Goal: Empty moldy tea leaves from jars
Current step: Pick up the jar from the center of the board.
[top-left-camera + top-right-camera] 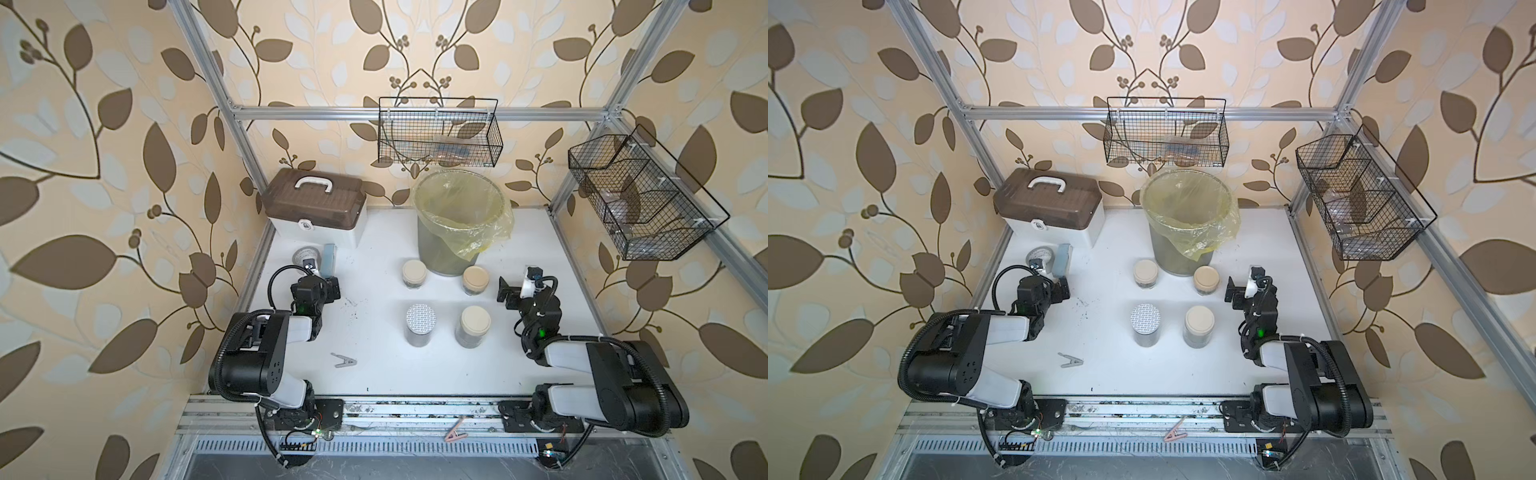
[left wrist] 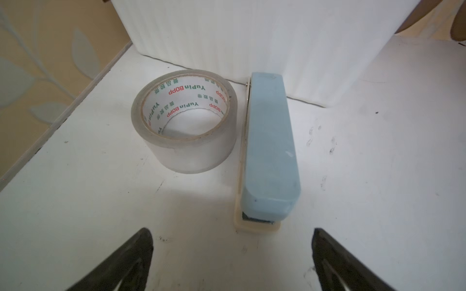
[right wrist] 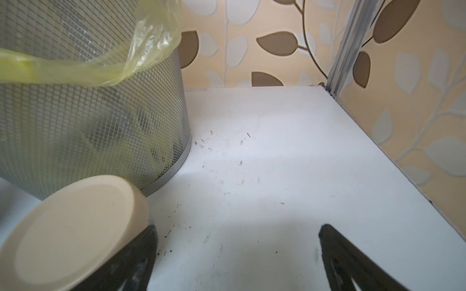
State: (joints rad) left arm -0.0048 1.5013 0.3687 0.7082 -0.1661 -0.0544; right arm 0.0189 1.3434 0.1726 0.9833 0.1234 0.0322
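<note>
Table (image 1: pixel 374 378) bears jars (image 1: pixel 420 328), bin (image 1: pixel 446 253), box (image 1: pixel 316 208), tape (image 2: pixel 186 156), stapler (image 2: pixel 269 141).

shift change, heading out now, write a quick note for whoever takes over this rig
Left tool: open, empty, facing the tape roll and stapler.
Right tool: open, empty, next to the back right jar.
Jars: back left jar, back right jar, dotted-lid jar, front right jar, all lidded, in front of the bin.
Done: nothing.
Left: unlid each, tip into bin.
</note>
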